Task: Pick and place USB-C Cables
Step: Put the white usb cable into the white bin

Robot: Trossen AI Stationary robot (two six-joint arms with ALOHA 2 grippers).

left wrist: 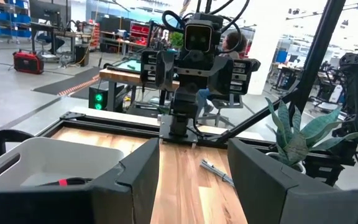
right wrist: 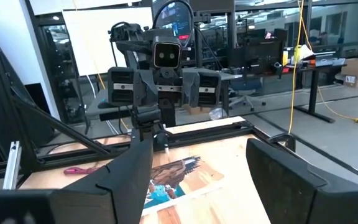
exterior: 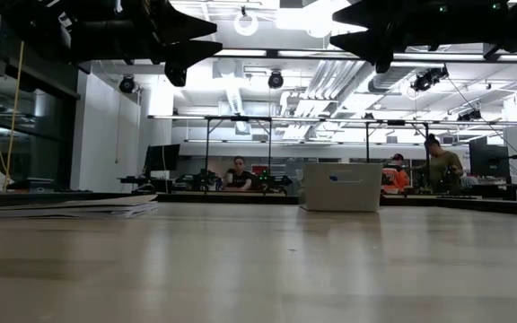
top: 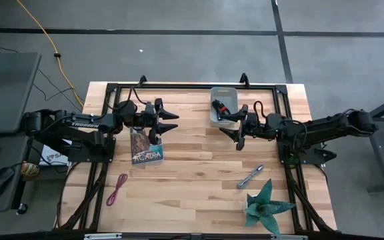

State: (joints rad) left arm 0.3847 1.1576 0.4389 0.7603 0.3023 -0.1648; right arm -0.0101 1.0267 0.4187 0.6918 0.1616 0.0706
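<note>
The red-and-black cable lies coiled inside the grey bin at the table's far side; its red end also shows in the left wrist view. The maroon-pink cable rests flat on the table near its near left corner and appears again in the right wrist view. I cannot make out the black cable for certain. My left gripper hovers open above the book's far end, fingers pointing right. My right gripper hovers open just near of the bin, fingers pointing left.
A book lies left of centre. A metal tool and a green plant sit toward the near right corner. A black frame runs along the table's far edge. Bare wood lies between the book and the tool. People sit in the room behind.
</note>
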